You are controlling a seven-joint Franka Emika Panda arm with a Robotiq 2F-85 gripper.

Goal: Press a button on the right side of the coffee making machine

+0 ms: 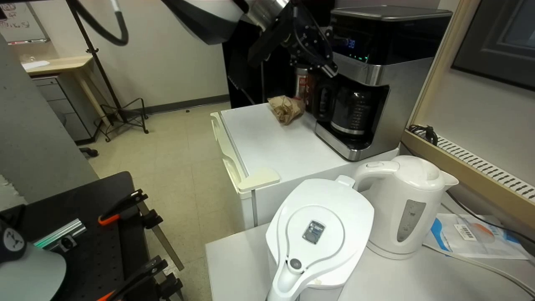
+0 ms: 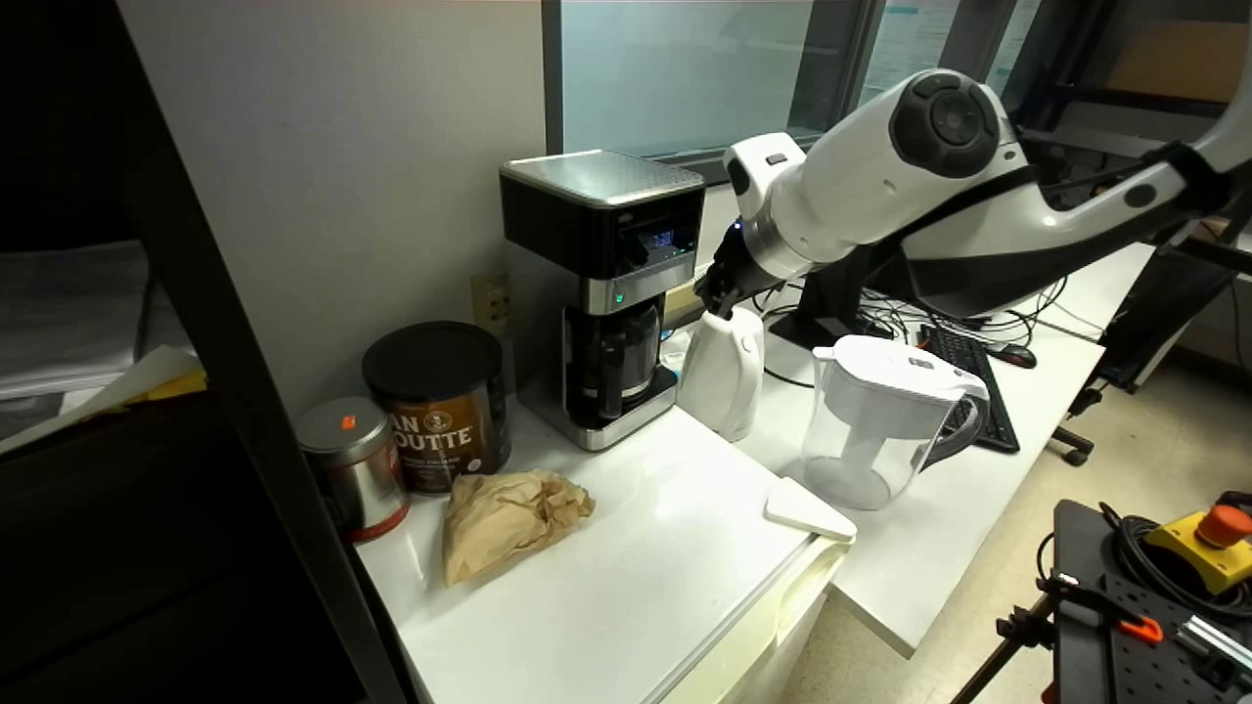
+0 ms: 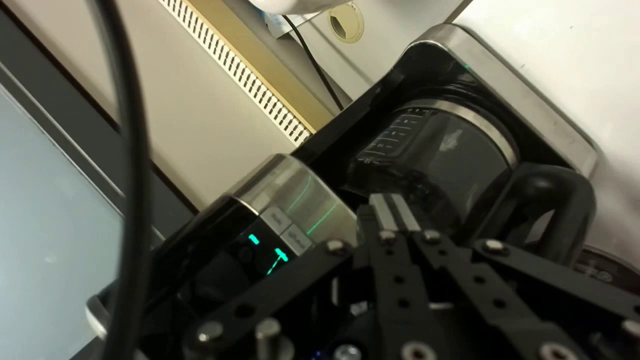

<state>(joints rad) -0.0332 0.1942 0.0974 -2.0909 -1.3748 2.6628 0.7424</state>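
Note:
The coffee making machine is a boxy black and silver machine in both exterior views [image 1: 407, 100] [image 2: 553, 235]. Its display and several green lights are lit. The dark glass carafe [image 1: 354, 108] sits in its bay; it also shows in the wrist view [image 3: 450, 160]. In the wrist view two grey buttons [image 3: 276, 220] [image 3: 297, 240] sit at the edge of the silver band [image 3: 310, 200], partly beside my finger linkage. My gripper [image 3: 395, 212] is shut with nothing between the fingertips. It is in front of the machine, near the band; I cannot tell whether it touches.
The white kettle [image 1: 388, 213] and white filter pitcher [image 1: 317, 200] stand beside the machine. A brown paper bag [image 2: 509, 518], a large dark can [image 2: 440, 420] and a smaller metal can [image 2: 354, 469] are on its other side. A loose black cable [image 3: 130, 150] crosses the wrist view.

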